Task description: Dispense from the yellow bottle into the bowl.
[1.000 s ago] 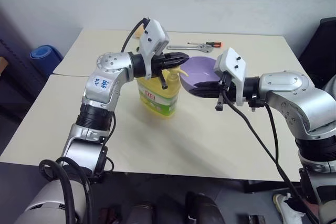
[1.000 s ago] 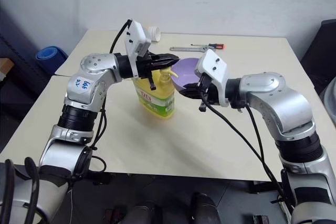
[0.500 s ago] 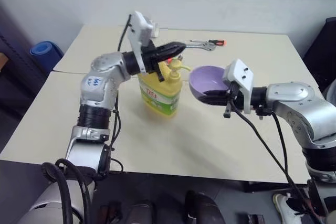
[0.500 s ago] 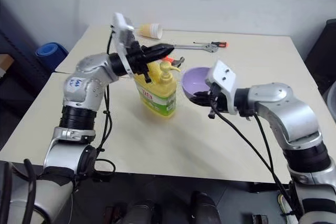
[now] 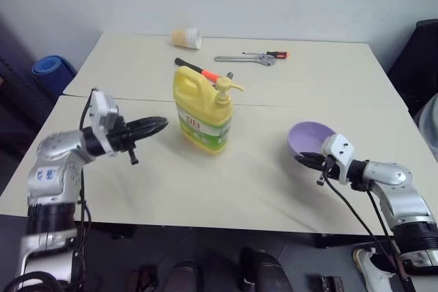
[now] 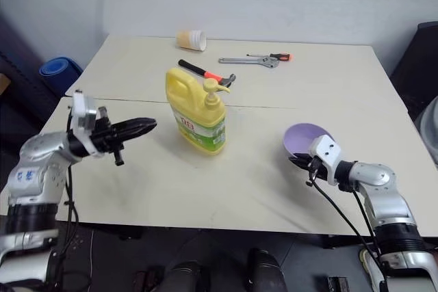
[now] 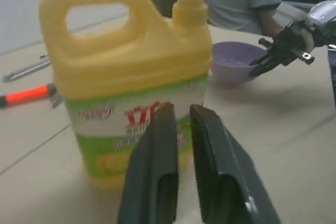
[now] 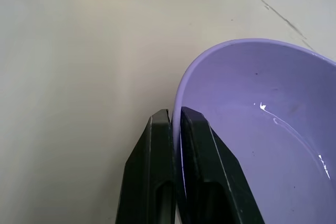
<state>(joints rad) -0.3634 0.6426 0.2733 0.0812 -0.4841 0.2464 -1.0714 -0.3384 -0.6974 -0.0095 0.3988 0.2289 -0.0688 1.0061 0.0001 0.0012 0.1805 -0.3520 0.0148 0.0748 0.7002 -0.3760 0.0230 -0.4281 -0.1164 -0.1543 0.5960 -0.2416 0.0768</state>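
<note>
Yellow bottle upright near the middle of the table, just on the near side of the seam between the two tabletops, pump top up with spout toward the right edge, label facing the near edge. Nothing touching it.

Left gripper held level above the table near the left edge, pointing across toward the bottle and well apart from it. Fingers close together with a narrow gap between them, empty.

Bowl near the right part of the near edge, well apart from the bottle. Right gripper at the bowl's near rim: in the right wrist view the two fingers nearly together, the thin rim running into the slit between them, one finger inside the wall and one outside. Bowl pinched by its rim; whether its base rests on the table cannot be told. A little clear liquid glinting inside the bowl.

Along the far edge: pale orange cup on its side, wrench and small screwdriver. Hammer with orange neck lying just behind the bottle.

Seated person visible beyond the table in the left wrist view.
</note>
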